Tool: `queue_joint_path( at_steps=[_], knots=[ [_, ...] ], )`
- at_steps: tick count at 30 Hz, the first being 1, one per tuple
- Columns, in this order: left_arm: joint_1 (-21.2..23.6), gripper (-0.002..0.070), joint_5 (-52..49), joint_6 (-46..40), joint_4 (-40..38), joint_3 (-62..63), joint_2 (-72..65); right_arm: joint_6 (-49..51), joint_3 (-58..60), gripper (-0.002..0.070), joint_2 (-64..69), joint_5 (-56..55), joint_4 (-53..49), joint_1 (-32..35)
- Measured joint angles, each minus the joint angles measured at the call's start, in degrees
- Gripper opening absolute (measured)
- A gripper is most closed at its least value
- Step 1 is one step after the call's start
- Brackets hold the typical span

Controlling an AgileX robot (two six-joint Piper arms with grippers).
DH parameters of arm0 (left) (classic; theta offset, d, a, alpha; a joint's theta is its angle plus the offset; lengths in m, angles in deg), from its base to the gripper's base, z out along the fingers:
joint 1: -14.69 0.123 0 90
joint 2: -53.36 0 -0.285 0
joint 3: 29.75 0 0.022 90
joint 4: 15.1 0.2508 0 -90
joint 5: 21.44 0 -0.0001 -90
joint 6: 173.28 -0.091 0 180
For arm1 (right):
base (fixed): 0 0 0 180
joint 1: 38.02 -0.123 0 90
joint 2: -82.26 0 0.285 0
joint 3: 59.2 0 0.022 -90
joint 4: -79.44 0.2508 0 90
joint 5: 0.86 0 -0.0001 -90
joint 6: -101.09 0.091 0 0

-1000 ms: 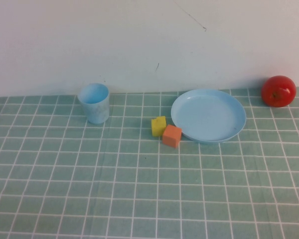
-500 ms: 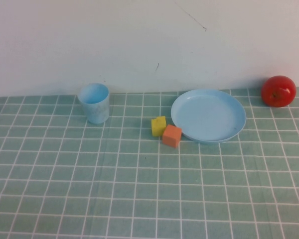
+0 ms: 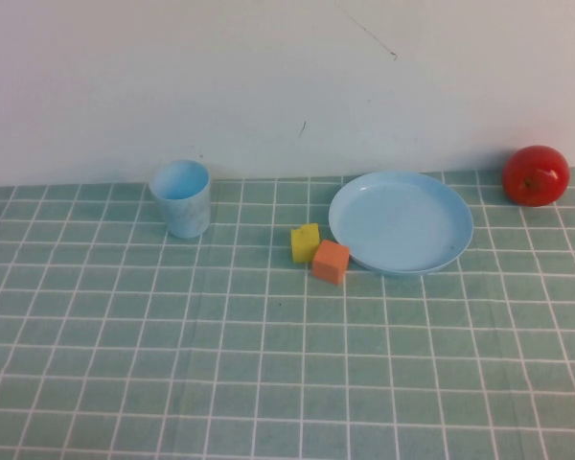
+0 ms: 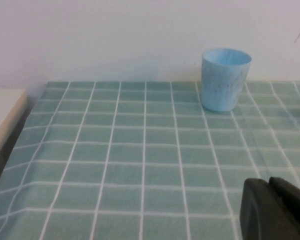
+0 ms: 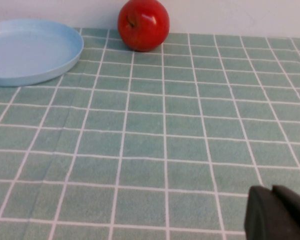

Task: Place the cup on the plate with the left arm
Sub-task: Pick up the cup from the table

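The light blue cup (image 3: 182,197) stands upright at the back left of the green checked cloth, near the wall. The left wrist view shows it too (image 4: 224,79), empty. The round light blue plate (image 3: 401,222) lies empty at the back right and also shows in the right wrist view (image 5: 30,50). Neither arm shows in the high view. My left gripper (image 4: 267,181) is shut and empty, low over the cloth, well short of the cup. My right gripper (image 5: 271,189) is shut and empty, away from the plate.
A yellow block (image 3: 305,242) and an orange block (image 3: 331,261) sit between cup and plate, touching the plate's left rim. A red apple (image 3: 536,175) sits at the back right by the wall. The cloth's left edge (image 4: 10,135) drops off near the left gripper.
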Motion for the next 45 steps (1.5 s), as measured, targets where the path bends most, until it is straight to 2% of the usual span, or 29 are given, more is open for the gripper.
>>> queue_joint_path(
  at_steps=[6, 8, 13, 22, 27, 31, 35, 45],
  knots=[
    [0.0, -0.0003, 12.56, 7.03, -5.75, 0.0, 0.0, 0.0, 0.0, -0.0002, 0.0, 0.0, 0.0, 0.0],
    [0.0, -0.0003, 12.94, 7.53, -6.27, 1.52, 0.0, 0.0, 0.0, -0.0002, 0.0, 0.0, 0.0, 0.0],
    [0.0, -0.0003, 5.84, 7.43, -6.67, 12.74, -2.05, -0.02, 0.0, -0.0002, 0.0, 0.0, 0.0, 0.0],
    [0.0, -0.0003, -5.14, 7.33, -6.67, 36.5, -23.81, -0.02, 0.0, -0.0002, 0.0, 0.09, 0.0, 0.0],
    [0.0, -0.0003, -1.81, 7.35, -9.83, 41.3, -35.6, -0.02, 0.0, -0.0002, 0.0, 0.09, 0.0, 0.0],
    [0.0, -0.0003, -3.08, 3.3, -11.3, 43.78, -44.86, -0.02, 0.0, -0.0002, 0.0, 0.09, 0.0, 0.0],
    [0.0, -0.0003, -9.82, 0.99, -11.59, 50.67, -54.66, -0.02, 0.0, -0.0002, 0.0, 0.09, 0.0, 0.0],
    [0.0, 0.0013, -25.85, -4.13, -11.77, 76.96, -81.65, -0.13, 0.0, -0.0002, 0.0, 0.09, 0.0, 0.0]
  ],
)
